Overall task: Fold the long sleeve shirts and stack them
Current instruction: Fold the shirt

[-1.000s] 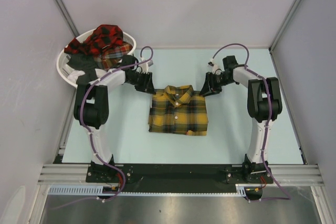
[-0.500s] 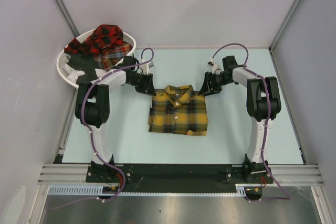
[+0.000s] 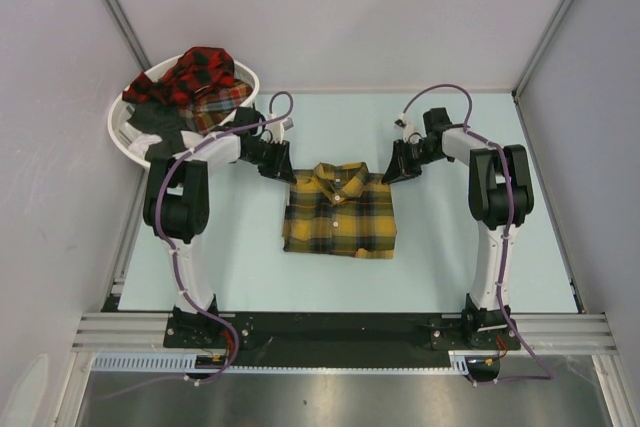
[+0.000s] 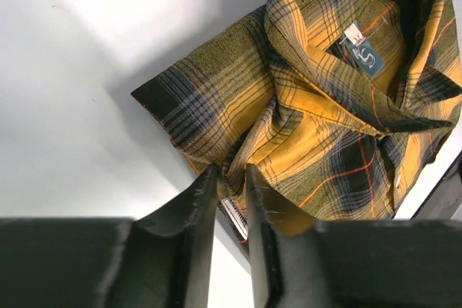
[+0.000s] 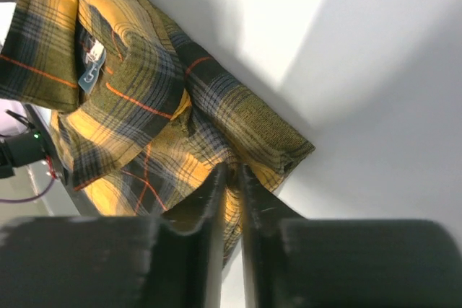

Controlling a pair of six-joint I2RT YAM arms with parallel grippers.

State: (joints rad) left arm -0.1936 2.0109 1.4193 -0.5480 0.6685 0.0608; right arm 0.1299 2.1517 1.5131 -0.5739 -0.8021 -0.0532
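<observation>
A mustard-yellow plaid shirt [image 3: 338,211] lies folded in a rectangle at the middle of the table, collar toward the back. My left gripper [image 3: 287,173] is closing on its left shoulder corner; in the left wrist view the cloth [image 4: 289,106] is pinched between the jaws of that gripper [image 4: 231,172]. My right gripper [image 3: 389,173] is shut on the right shoulder corner; the right wrist view shows the cloth [image 5: 144,99] bunched between the jaws of that gripper [image 5: 229,169]. Red-and-black plaid shirts [image 3: 197,75] lie heaped in the basket.
A white round basket [image 3: 124,132] stands at the back left corner, also holding dark and white clothes. Grey walls close the table at the left, back and right. A metal rail runs along the near edge.
Both grippers have been closing on the shirt's shoulder corners. The folded shirt has hardly moved.
</observation>
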